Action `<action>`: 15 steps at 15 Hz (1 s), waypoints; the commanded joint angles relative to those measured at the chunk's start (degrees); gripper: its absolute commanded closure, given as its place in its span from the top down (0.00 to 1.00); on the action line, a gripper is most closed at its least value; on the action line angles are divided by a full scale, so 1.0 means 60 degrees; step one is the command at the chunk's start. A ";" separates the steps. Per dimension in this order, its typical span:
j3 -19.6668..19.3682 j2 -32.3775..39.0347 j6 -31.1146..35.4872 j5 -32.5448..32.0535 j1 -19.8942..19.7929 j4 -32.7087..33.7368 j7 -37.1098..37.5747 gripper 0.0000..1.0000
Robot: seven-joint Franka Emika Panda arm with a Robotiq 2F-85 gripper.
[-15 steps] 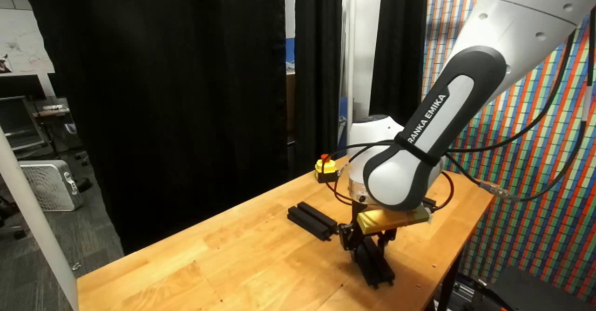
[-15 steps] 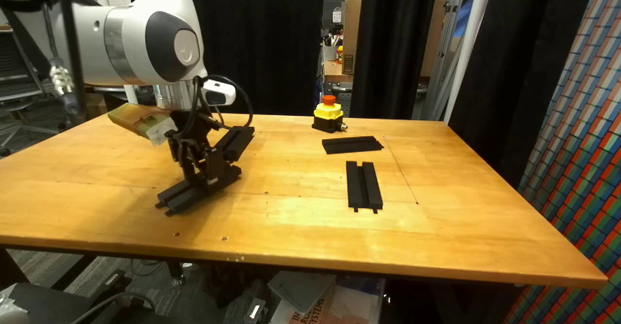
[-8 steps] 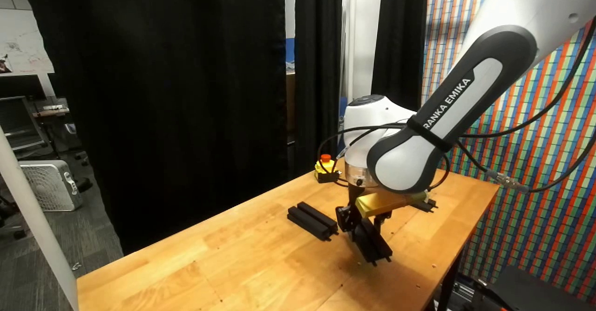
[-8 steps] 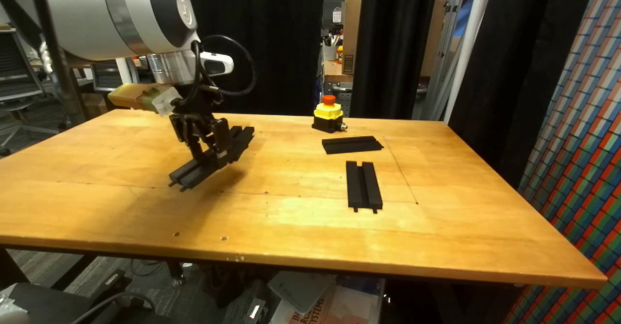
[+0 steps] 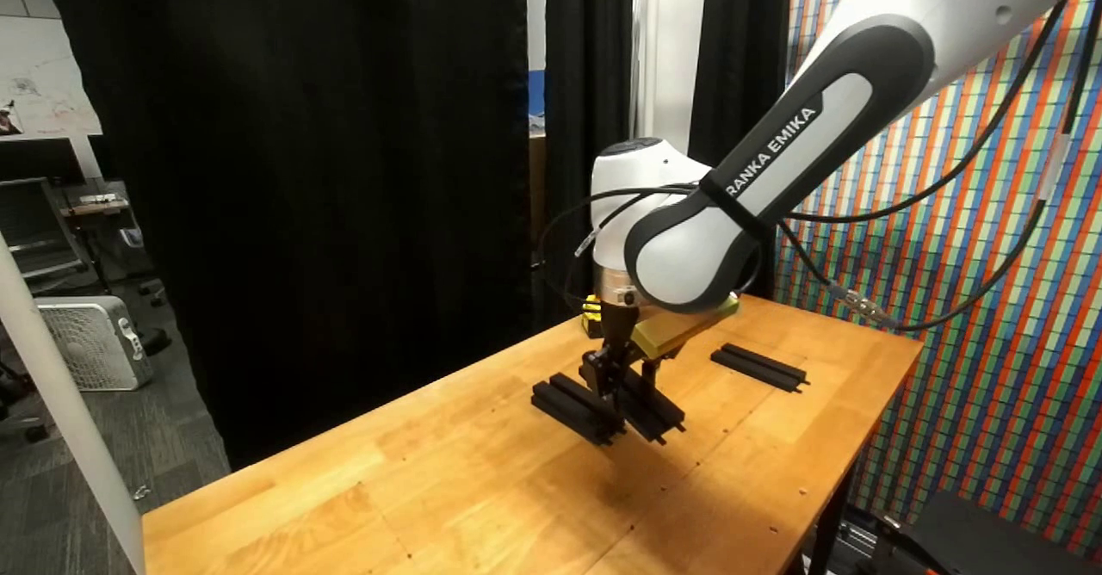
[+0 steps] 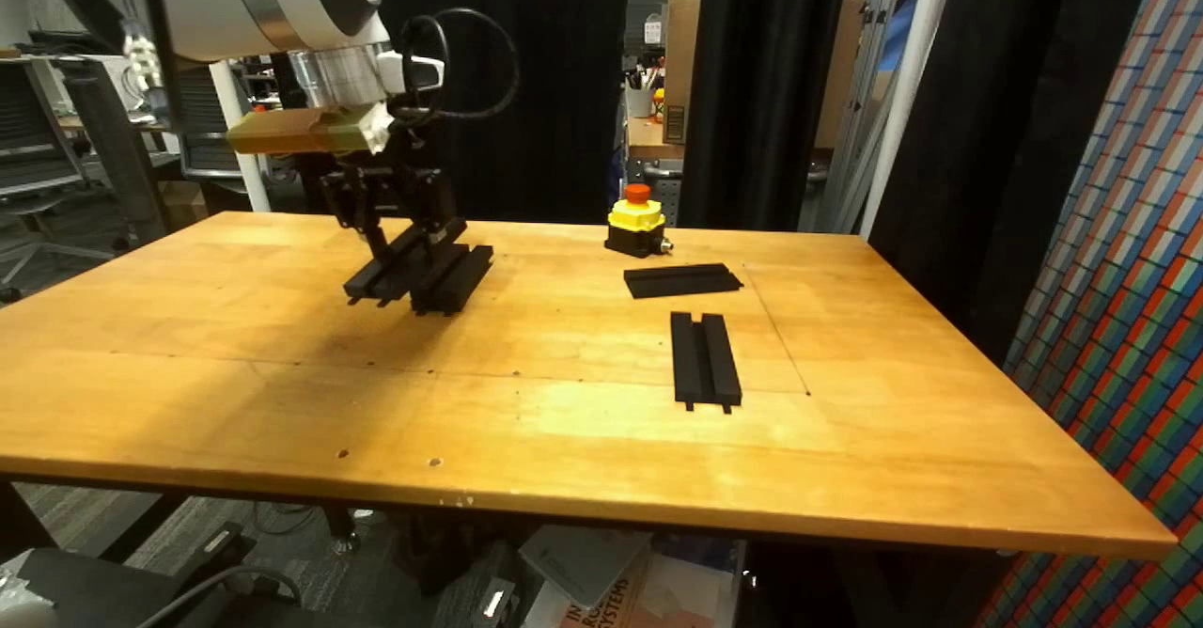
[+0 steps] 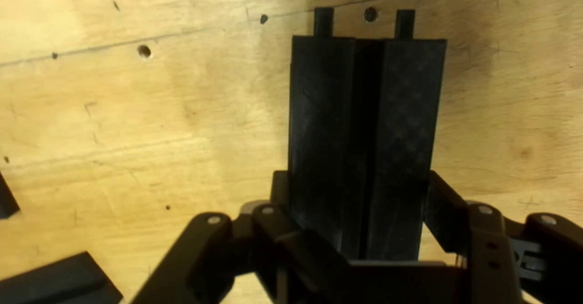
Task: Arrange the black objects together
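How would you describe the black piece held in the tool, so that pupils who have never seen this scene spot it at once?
Find the wooden table, then follow the white arm down to the tool. Gripped there is a black piece with a groove along its length. Its three black neighbours lie on the wood; this one alone hangs above it.

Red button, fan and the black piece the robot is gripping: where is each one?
Red button (image 6: pixel 637 195): in an exterior view, on its cap.
Fan (image 5: pixel 89 348): in an exterior view, on its grille.
Black piece (image 7: pixel 365 142): in the wrist view, on the groove down its middle.
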 commanded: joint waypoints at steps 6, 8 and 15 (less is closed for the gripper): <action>-0.0047 0.1920 -0.0716 0.0440 -0.0105 0.2518 -0.3222 0.46; -0.0079 0.2327 -0.0889 0.0447 -0.0124 0.3011 -0.3582 0.46; -0.0153 0.3571 -0.1503 0.0765 -0.0290 0.4490 -0.4384 0.46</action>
